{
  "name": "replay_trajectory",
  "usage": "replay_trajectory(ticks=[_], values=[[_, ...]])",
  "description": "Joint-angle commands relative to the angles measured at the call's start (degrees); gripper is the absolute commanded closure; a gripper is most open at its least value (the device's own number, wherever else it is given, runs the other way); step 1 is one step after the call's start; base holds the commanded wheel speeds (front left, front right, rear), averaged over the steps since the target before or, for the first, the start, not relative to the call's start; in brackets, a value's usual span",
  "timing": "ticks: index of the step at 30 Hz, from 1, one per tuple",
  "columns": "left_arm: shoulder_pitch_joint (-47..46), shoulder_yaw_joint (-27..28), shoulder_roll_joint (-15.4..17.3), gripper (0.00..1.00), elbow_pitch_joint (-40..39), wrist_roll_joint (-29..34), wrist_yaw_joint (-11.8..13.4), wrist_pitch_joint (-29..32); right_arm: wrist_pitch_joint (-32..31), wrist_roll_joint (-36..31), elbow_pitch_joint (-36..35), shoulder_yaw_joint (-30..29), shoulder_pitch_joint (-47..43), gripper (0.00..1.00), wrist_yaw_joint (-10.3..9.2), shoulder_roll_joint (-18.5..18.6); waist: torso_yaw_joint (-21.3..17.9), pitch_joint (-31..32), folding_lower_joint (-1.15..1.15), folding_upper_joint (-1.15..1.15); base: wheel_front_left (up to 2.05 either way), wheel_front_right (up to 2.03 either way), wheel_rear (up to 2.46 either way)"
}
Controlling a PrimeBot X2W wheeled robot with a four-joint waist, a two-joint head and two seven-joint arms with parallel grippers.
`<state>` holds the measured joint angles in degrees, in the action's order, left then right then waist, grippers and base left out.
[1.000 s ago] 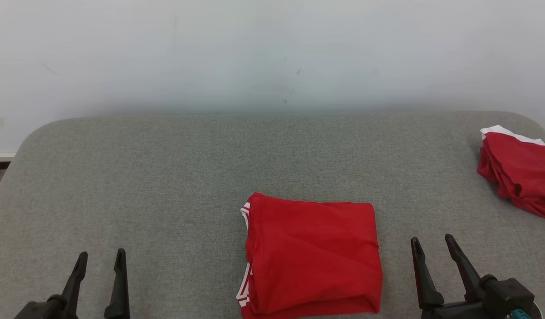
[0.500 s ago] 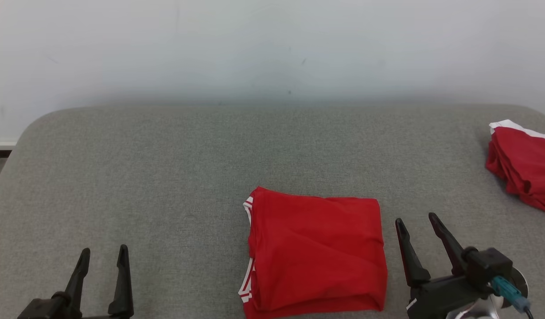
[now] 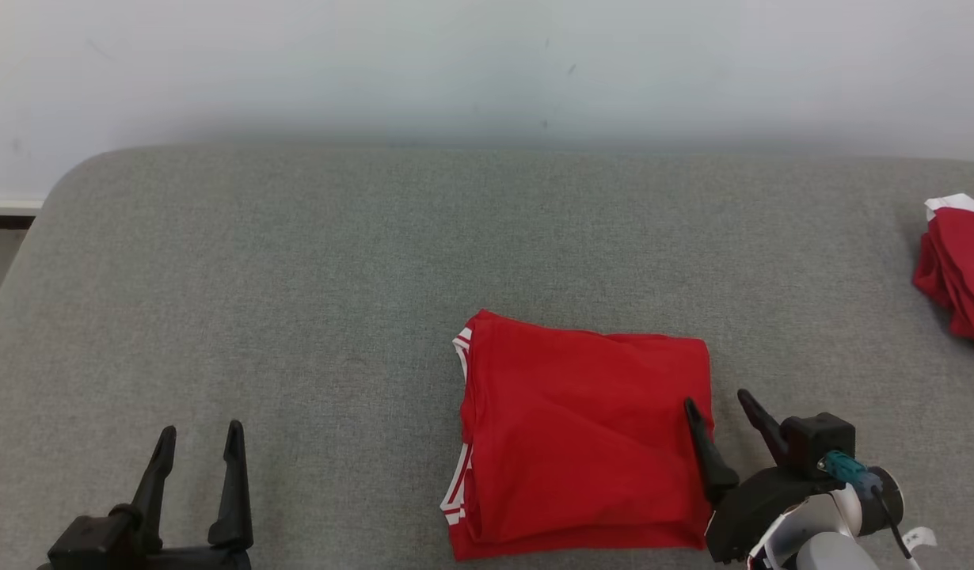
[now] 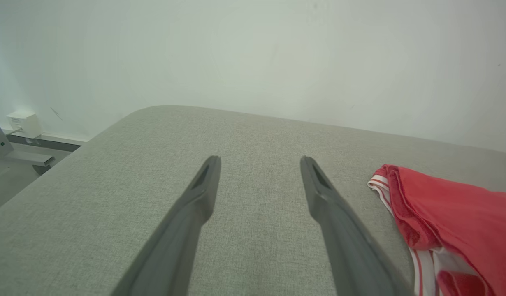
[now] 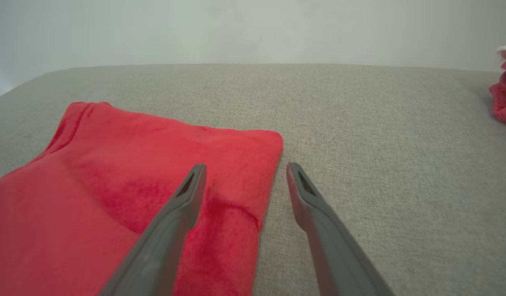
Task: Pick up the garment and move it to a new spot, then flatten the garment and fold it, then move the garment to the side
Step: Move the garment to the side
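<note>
A red garment (image 3: pixel 582 435) with white-striped trim lies folded into a rough square on the grey padded table (image 3: pixel 297 277), front centre-right. My right gripper (image 3: pixel 718 402) stands open at the garment's right edge: one finger over the cloth, the other over bare table. The right wrist view shows that edge (image 5: pixel 236 181) running between the two open fingers of the right gripper (image 5: pixel 244 168). My left gripper (image 3: pixel 200 437) is open at the lower left, well clear of the cloth. In the left wrist view the left gripper (image 4: pixel 259 160) points over bare table, with the garment (image 4: pixel 450 213) off to the right.
A second pile of red cloth with a white edge (image 3: pixel 958 265) sits at the table's far right, also seen as red cloth (image 5: pixel 504 86) in the right wrist view. A pale wall (image 3: pixel 487 63) backs the table. The table's left end (image 3: pixel 51 206) is rounded, floor beyond.
The camera has shifted, sliding the scene right and up the picture. My right gripper has moved left toward the garment and now straddles its right edge. The left gripper stays put, open.
</note>
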<state>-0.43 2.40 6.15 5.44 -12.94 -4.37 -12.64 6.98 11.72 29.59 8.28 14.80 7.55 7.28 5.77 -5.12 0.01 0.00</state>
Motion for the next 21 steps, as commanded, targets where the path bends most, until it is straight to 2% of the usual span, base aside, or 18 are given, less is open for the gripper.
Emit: replay_trajectory(ticks=[1, 12, 13, 14, 15, 16, 17, 21], values=[[-0.8, -0.1, -0.1, 0.00, 0.3, 0.0, 0.2, -0.4, 0.4, 0.6, 1.0, 0.2, 0.7, 0.00, -0.17, -0.1, 0.3, -0.4, -0.01, 0.00, 0.00, 0.00, 0.00], [-2.0, -0.8, -0.4, 0.00, 2.7, -0.4, 0.3, -1.5, 3.0, 3.3, 17.0, 3.4, 4.6, 0.00, -0.17, -1.9, 0.2, -0.3, -0.01, 0.00, 0.00, 0.00, 0.00], [-2.0, -0.8, -0.4, 0.00, 2.8, -0.4, 0.3, -1.5, 2.9, 3.7, 18.0, 4.4, 4.7, 0.03, -0.17, -2.1, 0.2, -0.3, -0.01, 0.00, 0.00, 0.00, 0.00], [-2.0, -0.9, -0.4, 0.00, 3.0, -0.5, 0.3, -1.6, 2.8, 4.5, 18.9, 5.4, 4.8, 0.29, -0.16, -2.5, 0.2, -0.3, -0.01, 0.00, 0.00, 0.00, 0.00], [-1.9, -0.9, -0.4, 0.00, 3.1, -0.5, 0.3, -1.7, 2.7, 5.1, 19.8, 6.3, 5.0, 0.74, -0.16, -2.7, 0.1, -0.3, -0.01, 0.00, 0.00, 0.00, 0.00], [-1.9, -1.0, -0.4, 0.00, 3.2, -0.5, 0.3, -1.7, 2.8, 5.6, 20.6, 6.9, 5.4, 0.96, -0.15, -2.8, 0.1, -0.3, -0.01, 0.00, 0.00, 0.00, 0.00], [-2.0, -1.0, -0.5, 0.00, 3.3, -0.6, 0.3, -1.8, 3.1, 6.2, 21.4, 7.4, 5.8, 1.00, -0.16, -2.9, 0.1, -0.4, -0.01, 0.00, 0.00, 0.00, 0.00], [-2.3, -1.2, -0.6, 0.00, 3.7, -0.7, 0.5, -2.1, 3.8, 8.0, 23.9, 8.5, 8.3, 1.00, -0.18, -2.3, 0.0, -0.7, -0.01, 0.00, 0.00, 0.00, 0.00]])
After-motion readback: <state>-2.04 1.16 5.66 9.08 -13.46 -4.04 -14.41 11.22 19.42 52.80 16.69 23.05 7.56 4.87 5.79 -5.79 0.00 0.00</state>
